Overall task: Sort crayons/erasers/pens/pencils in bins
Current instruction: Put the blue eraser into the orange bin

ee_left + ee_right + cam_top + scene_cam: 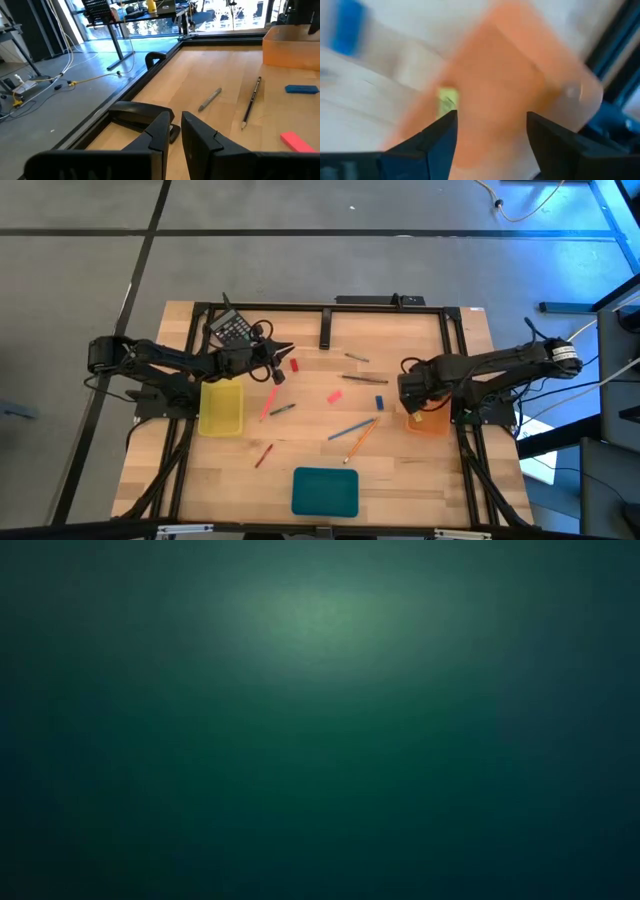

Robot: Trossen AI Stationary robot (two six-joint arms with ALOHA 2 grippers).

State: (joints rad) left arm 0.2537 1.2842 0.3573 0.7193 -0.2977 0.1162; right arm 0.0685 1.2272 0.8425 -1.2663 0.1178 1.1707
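My left gripper hovers near the table's far left, beside a red eraser. Its fingers are nearly together with nothing between them. My right gripper is open above the orange bin, where a yellow eraser lies. On the wood lie a pink eraser, a blue eraser, a pink-red pen, a blue pen, an orange pencil and a reddish crayon. The low view shows only dark green. My left gripper holds nothing between its two fingers, coming level from the table's left. Wood shows through the narrow gap. The crayon lies on the wood.
The yellow bin sits near my left arm, the teal bin at the near edge. A black calculator lies at the far left. A grey pen and a dark pencil lie mid-table. A black frame borders the table.
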